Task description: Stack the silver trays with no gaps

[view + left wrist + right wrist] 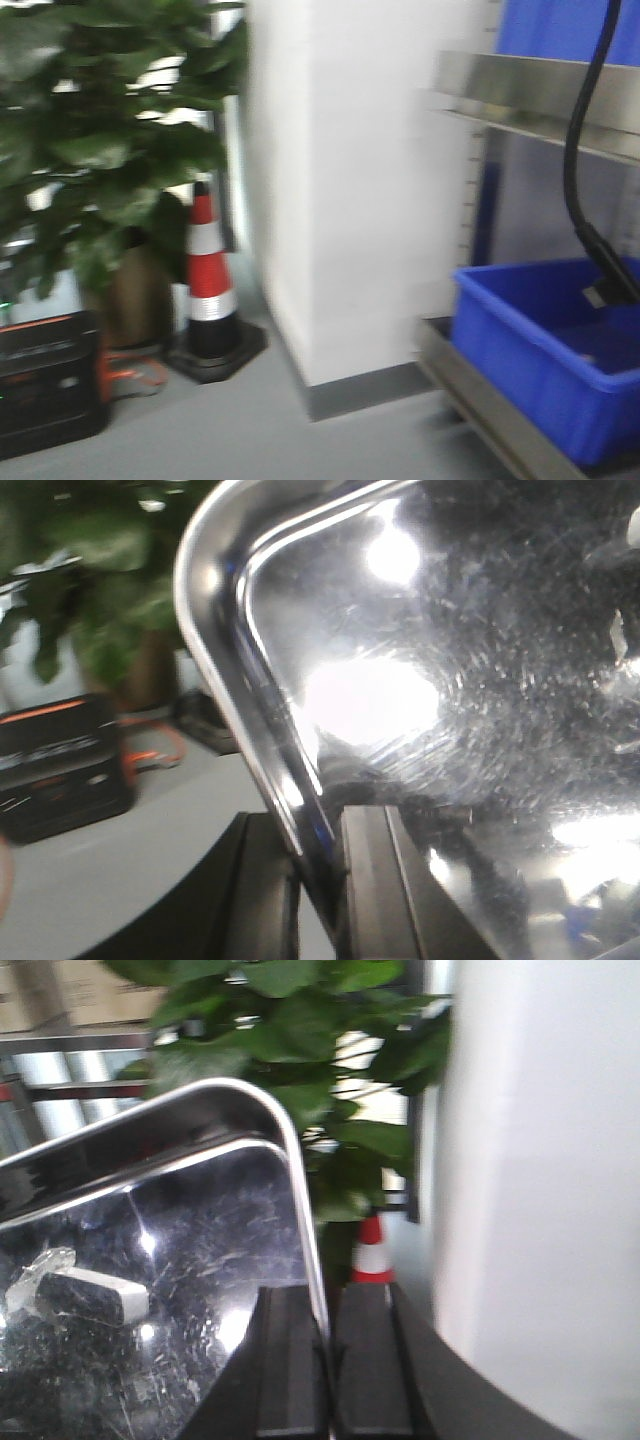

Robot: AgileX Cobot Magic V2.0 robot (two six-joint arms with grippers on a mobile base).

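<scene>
A silver tray (420,680) fills the left wrist view, shiny and scratched, held off the floor. My left gripper (318,865) is shut on its left rim, one finger outside and one inside. In the right wrist view the silver tray (160,1290) shows again, with a rounded corner at the top. My right gripper (328,1360) is shut on its right rim. Neither the tray nor the grippers show in the front view, where only a black cable (580,170) hangs.
A blue bin (550,345) sits on a steel shelf (480,400) at the right, with another steel shelf (530,95) above. A white pillar (350,190) stands in the middle. A striped traffic cone (208,280), a potted plant (90,150) and black equipment (45,385) stand at the left.
</scene>
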